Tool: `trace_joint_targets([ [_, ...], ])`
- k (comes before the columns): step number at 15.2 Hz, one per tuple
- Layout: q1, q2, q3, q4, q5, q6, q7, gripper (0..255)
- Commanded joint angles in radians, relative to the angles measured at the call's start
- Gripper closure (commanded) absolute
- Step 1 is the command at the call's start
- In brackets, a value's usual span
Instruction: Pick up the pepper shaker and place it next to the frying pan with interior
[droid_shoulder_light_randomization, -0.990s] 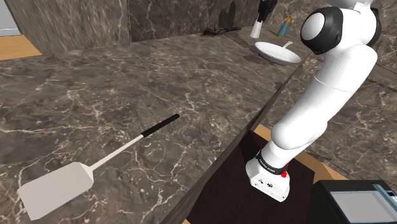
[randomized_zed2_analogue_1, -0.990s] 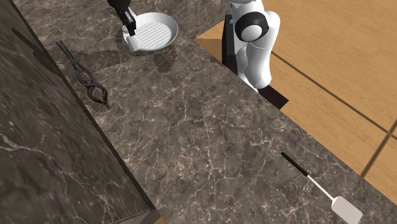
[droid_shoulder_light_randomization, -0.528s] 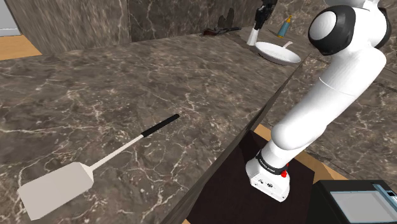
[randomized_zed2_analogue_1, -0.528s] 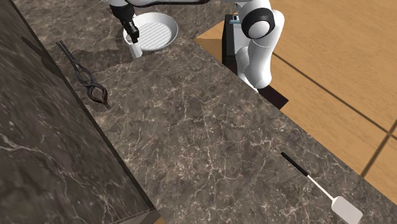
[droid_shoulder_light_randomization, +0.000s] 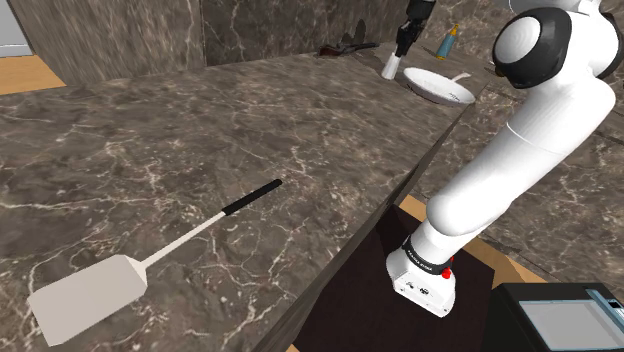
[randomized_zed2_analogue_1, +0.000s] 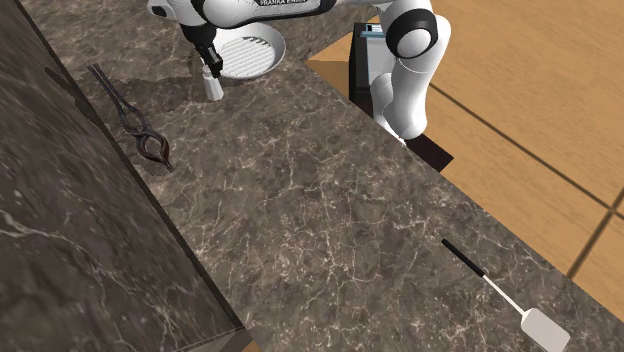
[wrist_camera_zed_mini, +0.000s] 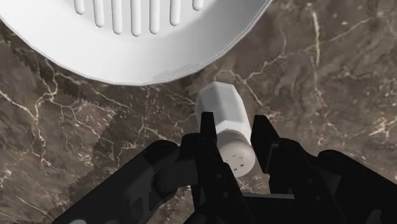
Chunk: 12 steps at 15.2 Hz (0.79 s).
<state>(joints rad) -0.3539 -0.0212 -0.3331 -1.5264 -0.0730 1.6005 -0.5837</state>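
Note:
The white pepper shaker (wrist_camera_zed_mini: 228, 118) stands upright between my black fingers (wrist_camera_zed_mini: 207, 130), and my gripper (wrist_camera_zed_mini: 233, 126) is shut on its perforated top. It is low over the dark marble counter, just off the rim of the white frying pan (wrist_camera_zed_mini: 146, 54) with a ridged interior. In the second exterior view the shaker (randomized_zed2_analogue_1: 213, 87) hangs under the gripper (randomized_zed2_analogue_1: 208, 65), to the lower left of the pan (randomized_zed2_analogue_1: 252, 50). From the shoulder view, the shaker (droid_shoulder_light_randomization: 393, 66) is left of the pan (droid_shoulder_light_randomization: 437, 85), below the gripper (droid_shoulder_light_randomization: 402, 45). Whether its base touches the counter I cannot tell.
Dark tongs (randomized_zed2_analogue_1: 131, 118) lie near the marble back wall, beyond the shaker. A white spatula with a black handle (droid_shoulder_light_randomization: 150, 262) lies far off on the counter. A blue bottle (droid_shoulder_light_randomization: 449, 42) stands behind the pan. The counter's edge (droid_shoulder_light_randomization: 400, 200) runs beside the stand.
The gripper carried the shaker off the pan's rim, toward the shoulder view's left, and lowered it beside the pan. The arm's elbow swung along with it.

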Motion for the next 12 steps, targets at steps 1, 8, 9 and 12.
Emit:
trace_joint_targets([
  [1,0.0,-0.002,0.0,-0.008,-0.001,0.006,0.0,255],
  [8,0.0,-0.002,0.0,-0.008,-0.001,0.006,0.0,0],
  [9,0.0,-0.002,0.0,-0.008,-0.001,0.006,0.0,0],
  [12,0.0,0.007,0.0,0.037,0.002,-0.03,-0.002,0],
])
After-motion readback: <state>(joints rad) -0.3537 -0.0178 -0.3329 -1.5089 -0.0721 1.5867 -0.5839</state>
